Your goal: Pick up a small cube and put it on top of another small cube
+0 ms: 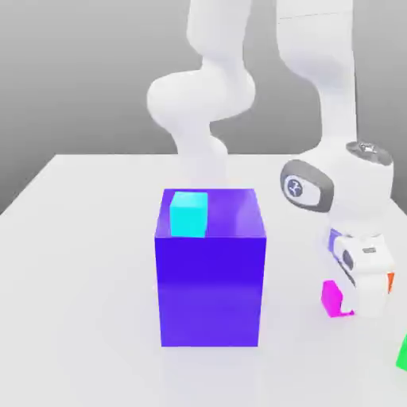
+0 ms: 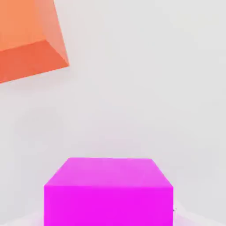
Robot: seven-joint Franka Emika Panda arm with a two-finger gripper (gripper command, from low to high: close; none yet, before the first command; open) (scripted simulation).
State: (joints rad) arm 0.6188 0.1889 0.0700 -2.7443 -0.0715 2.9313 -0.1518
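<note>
Magenta cube (image 1: 331, 299) sits gripped between the narrowed fingers of the gripper (image 1: 355, 305), at the exterior view's right. Orange cube (image 1: 390, 281) is near it, partly hidden behind the gripper.

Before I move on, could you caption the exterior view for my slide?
Gripper down at the magenta cube, cyan cube atop the blue-purple block.

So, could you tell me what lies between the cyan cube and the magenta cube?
The big blue block's right part, then bare table, in the exterior view.
</note>
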